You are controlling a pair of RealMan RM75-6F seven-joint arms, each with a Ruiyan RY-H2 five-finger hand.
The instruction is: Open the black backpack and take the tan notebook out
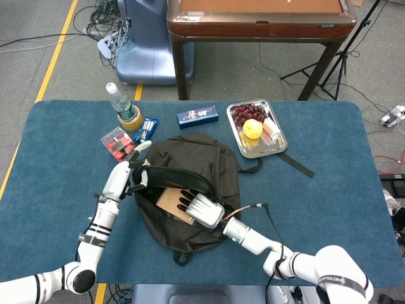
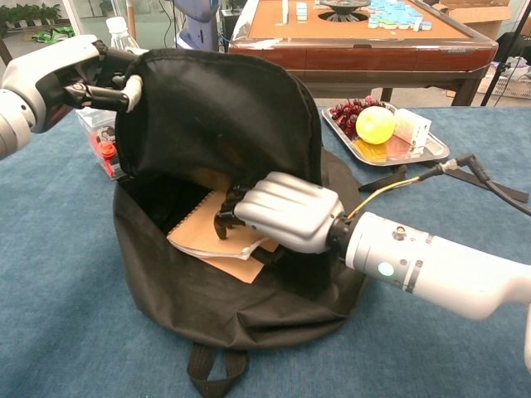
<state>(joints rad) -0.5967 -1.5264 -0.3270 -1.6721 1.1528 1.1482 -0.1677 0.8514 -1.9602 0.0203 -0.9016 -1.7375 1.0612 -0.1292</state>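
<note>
The black backpack (image 1: 202, 161) (image 2: 216, 108) lies open in the middle of the blue table. My left hand (image 1: 126, 174) (image 2: 79, 79) grips the edge of its flap and holds it lifted. The tan spiral notebook (image 1: 169, 204) (image 2: 206, 228) lies inside the open bag. My right hand (image 1: 201, 206) (image 2: 278, 211) reaches into the opening, its fingers on the right side of the notebook's cover and holding it. The far part of the notebook is hidden inside the bag.
A metal tray (image 1: 276, 147) (image 2: 427, 153) with fruit stands at the back right. A bottle (image 1: 124, 107), snack packs (image 1: 117, 140) and a blue box (image 1: 197, 116) lie behind the bag. A loose strap (image 1: 294, 163) trails right. A wooden table (image 1: 259, 22) stands beyond.
</note>
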